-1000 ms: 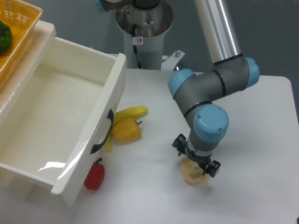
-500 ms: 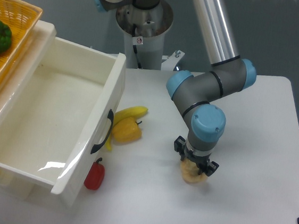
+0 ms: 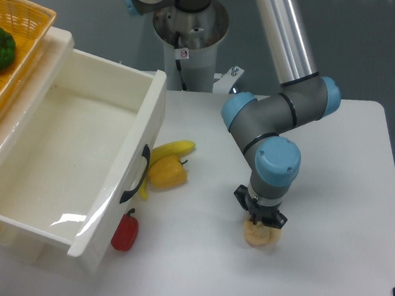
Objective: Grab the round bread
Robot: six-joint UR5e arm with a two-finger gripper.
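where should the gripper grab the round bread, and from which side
Take the round bread across its middle, from straight above. It is a low, rounded bun lying on the table with nothing close beside it, so its sides are free for the fingers. The gripper is already directly over it, fingers closed in around its top.

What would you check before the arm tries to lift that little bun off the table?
1. Gripper sits directly over the round bread: ok.
2. Fingers closed in at the top of the bread: ok; firmly gripping it: cannot tell, too small and dark there under the gripper.
3. Bread not yet lifted, resting on the table: ok.
4. Yellow pepper, banana and red pepper lie well apart from the bread: ok.
5. White bin stands off to the side of the arm's way up: ok.
6. Bread not squashed by the grip: cannot tell, only its lower edge shows.
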